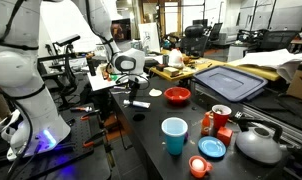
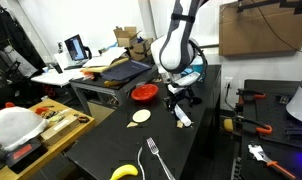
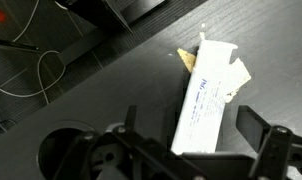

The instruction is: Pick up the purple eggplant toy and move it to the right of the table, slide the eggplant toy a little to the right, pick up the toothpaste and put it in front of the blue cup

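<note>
I am looking at a long black table (image 2: pixel 101 150) with the white robot arm leaning over one long edge, the edge nearest the robot's base. The gripper (image 2: pixel 180 100) points down at the tabletop with its two fingers spread apart and nothing between them. I cannot tell whether the fingertips touch the table.

The toothpaste (image 2: pixel 183 118), a slim white tube, lies flat on the black top directly beneath the gripper, close to that same long edge. In the wrist view the toothpaste (image 3: pixel 205 105) runs lengthwise up the gap between the two dark fingers (image 3: pixel 255 124), with clear space on either side. Its far end reaches toward the table edge, and a small tan scrap (image 3: pixel 182 56) lies beside that end.

The blue cup (image 1: pixel 174 135) stands upright, well apart from the tube and further along the table. Near it are a flat blue dish (image 1: pixel 212 148) and a small red cup (image 1: pixel 220 115).

A red bowl (image 2: pixel 143 93) sits toward the opposite long edge, with a pale round slice (image 2: pixel 140 117) just beside it. A fork (image 2: pixel 154 158) and a banana (image 2: pixel 124 172) lie toward the end of the table nearest that camera.
</note>
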{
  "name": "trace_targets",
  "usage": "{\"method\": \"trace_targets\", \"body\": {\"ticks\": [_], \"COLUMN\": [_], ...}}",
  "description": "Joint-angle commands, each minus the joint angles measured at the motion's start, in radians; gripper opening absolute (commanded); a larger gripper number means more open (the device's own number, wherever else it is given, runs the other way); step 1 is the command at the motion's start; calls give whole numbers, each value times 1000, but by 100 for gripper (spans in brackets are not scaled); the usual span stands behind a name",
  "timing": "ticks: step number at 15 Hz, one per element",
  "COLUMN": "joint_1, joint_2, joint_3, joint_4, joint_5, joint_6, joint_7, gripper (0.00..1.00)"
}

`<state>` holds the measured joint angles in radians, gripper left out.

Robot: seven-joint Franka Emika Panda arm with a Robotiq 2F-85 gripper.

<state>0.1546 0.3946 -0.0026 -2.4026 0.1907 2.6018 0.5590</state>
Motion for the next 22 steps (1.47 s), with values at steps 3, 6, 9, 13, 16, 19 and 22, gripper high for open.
{"method": "trace_targets", "body": {"ticks": [3,6,9,13,16,19,22], "joint_1": [-6,-3,5,11,6,-1,-9], "joint_2": [-1,9,13,-3,-24,-44,-69], "joint_3": [31,40,40,42,50,62,65], "joint_4": [-18,-16,-19,-25,-28,-33,-37], "joint_5": [94,116,117,115,123,138,156], "joint_6": [32,44,56,59,55,56,60], "joint_7": [-2,-2,5,7,-1,-9,-13], "gripper": [74,49,27,4,2,4,4]}}
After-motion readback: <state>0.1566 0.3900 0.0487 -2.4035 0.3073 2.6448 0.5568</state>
